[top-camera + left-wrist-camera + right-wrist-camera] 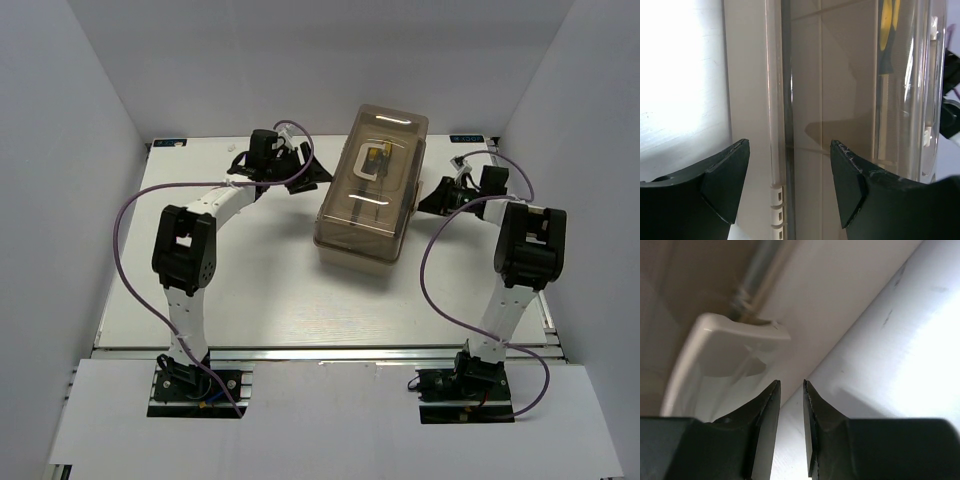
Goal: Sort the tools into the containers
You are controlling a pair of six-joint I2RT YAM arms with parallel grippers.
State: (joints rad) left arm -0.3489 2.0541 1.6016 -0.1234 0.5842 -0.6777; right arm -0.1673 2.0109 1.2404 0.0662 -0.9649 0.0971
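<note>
With the toolbox [371,190] lid closed mid-tabletop [270,290] and tools visible inside, sorting looks unstarted; the left gripper [790,165] fingers spread empty, the right gripper [791,390] fingers nearly closed, empty.

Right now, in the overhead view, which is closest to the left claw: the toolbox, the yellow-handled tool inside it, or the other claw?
From the left gripper:
1. Toolbox, directly to its right, its near wall beside the fingers.
2. Yellow-handled tool, inside under the smoky lid, nearer the middle.
3. Right gripper, beyond the toolbox's far side.
</note>
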